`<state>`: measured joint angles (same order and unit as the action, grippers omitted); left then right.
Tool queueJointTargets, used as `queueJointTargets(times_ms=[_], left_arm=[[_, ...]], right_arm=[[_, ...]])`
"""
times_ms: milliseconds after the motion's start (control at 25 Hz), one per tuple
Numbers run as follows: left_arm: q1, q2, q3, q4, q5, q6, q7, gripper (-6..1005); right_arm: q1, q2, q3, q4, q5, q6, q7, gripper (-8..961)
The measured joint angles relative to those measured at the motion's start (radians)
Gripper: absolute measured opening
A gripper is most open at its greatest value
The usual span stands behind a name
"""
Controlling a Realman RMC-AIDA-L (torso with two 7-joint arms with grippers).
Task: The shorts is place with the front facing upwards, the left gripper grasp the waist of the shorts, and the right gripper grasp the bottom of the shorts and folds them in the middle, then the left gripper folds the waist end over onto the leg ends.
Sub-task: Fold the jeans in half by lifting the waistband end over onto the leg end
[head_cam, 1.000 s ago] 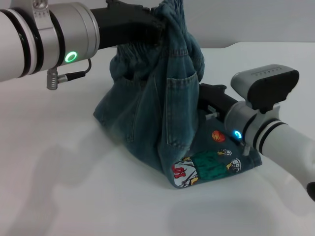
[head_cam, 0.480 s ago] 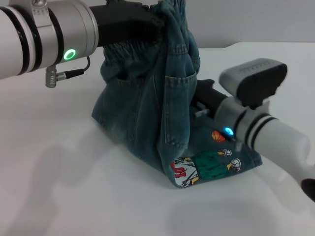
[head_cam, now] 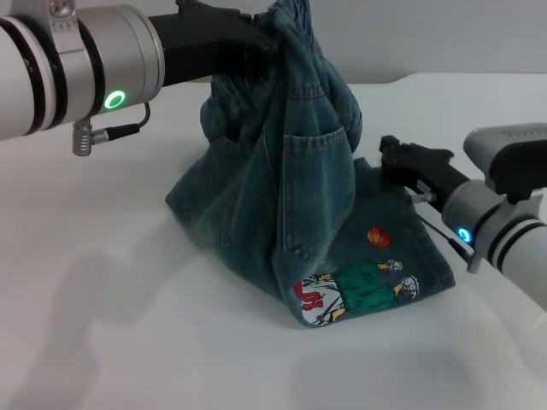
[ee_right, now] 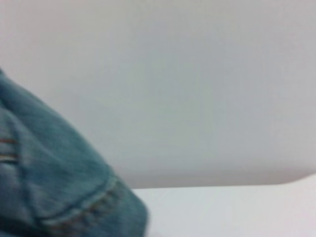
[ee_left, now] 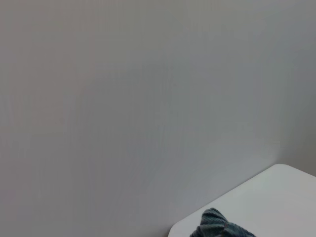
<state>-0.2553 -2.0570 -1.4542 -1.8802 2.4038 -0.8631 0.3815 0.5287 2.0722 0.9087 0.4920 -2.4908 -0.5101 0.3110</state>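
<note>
The blue denim shorts (head_cam: 291, 196) hang in a bunched cone over the white table. My left gripper (head_cam: 261, 47) is shut on the ruffled waist (head_cam: 295, 21) and holds it high at the top of the head view. The leg ends (head_cam: 359, 295), one with the cartoon print, lie flat on the table at the front. My right gripper (head_cam: 391, 155) sits just right of the shorts, low over the table, shut and holding nothing. A tuft of denim (ee_left: 217, 227) shows in the left wrist view, and a stitched denim fold (ee_right: 49, 182) shows in the right wrist view.
The white table (head_cam: 128, 325) spreads out to the left and front of the shorts. Its rounded far edge (head_cam: 444, 79) meets a plain grey wall behind.
My right gripper has pulled back to the right, away from the shorts. The left gripper still holds the waist high, with the fabric shifted slightly right.
</note>
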Motion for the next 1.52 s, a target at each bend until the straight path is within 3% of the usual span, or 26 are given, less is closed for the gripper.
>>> queueJointTargets(times_ms=[200,320,480,640,720,840,1080,1240,1440,1520], left_arm=[[0.004,-0.001,0.008,-0.003,0.000,-0.003,0.005,109],[0.010,-0.003,0.034,0.008,0.000,0.004,0.009,110],[0.025,-0.003,0.078,0.035,-0.001,0.029,0.010,111],[0.049,-0.003,0.123,0.054,-0.009,0.068,0.010,112],[0.054,-0.003,0.143,0.058,-0.014,0.084,0.010,112],[0.055,-0.003,0.168,0.079,-0.023,0.115,0.010,113],[0.042,-0.002,0.256,0.200,-0.136,0.280,0.037,114],[0.010,-0.005,0.320,0.273,-0.225,0.332,0.091,115],[-0.041,-0.006,0.350,0.306,-0.253,0.307,0.103,116],[-0.073,-0.006,0.342,0.328,-0.256,0.268,0.096,187]], right_arm=[[-0.028,-0.001,0.048,-0.041,0.003,-0.022,-0.002,-1],[-0.088,-0.023,0.084,-0.024,-0.002,-0.086,-0.004,0],[-0.220,-0.070,0.109,0.090,-0.004,-0.202,-0.051,0],[-0.356,-0.084,0.169,0.242,-0.005,-0.232,-0.182,0],[-0.431,-0.083,0.212,0.335,-0.017,-0.223,-0.269,0],[-0.474,-0.078,0.239,0.385,-0.043,-0.218,-0.299,0],[-0.580,-0.038,0.345,0.499,-0.180,-0.205,-0.311,0],[-0.602,-0.022,0.380,0.542,-0.243,-0.172,-0.312,5],[-0.597,-0.021,0.382,0.549,-0.250,-0.161,-0.312,11],[-0.595,-0.020,0.378,0.551,-0.250,-0.158,-0.312,14]])
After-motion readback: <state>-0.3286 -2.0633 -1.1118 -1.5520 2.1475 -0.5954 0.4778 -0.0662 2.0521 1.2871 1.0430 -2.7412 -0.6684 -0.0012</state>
